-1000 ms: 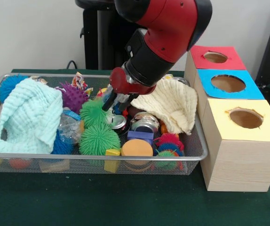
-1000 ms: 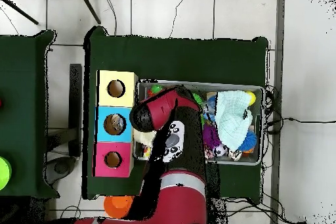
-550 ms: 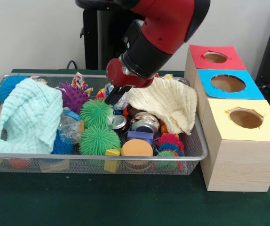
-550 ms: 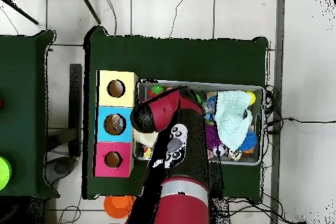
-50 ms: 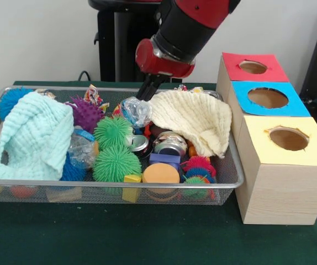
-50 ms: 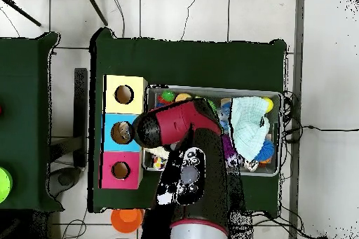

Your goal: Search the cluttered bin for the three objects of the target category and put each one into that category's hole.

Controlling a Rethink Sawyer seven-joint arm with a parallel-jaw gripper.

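Since the earlier frames the gripper has been raised out of the clutter, and a crumpled clear plastic bottle has stayed in the bin, so that the bottle still lies beside the green spiky balls. The dark fingers are seen pinched close together above the bottle; nothing is held. The bottle lies in the wire mesh bin, between the purple spiky ball and the cream knitted cloth.

In the overhead view the gripper and bottle are hidden under the red arm. A second clear bottle is seen lower in the bin, beside the light blue cloth, with metal cans near the middle. The three boxes stand beside the bin, with the red hole, blue hole and yellow hole all open. Which hole belongs to bottles cannot be told. A further lift is judged necessary before the bin's rim and the box tops can be cleared.
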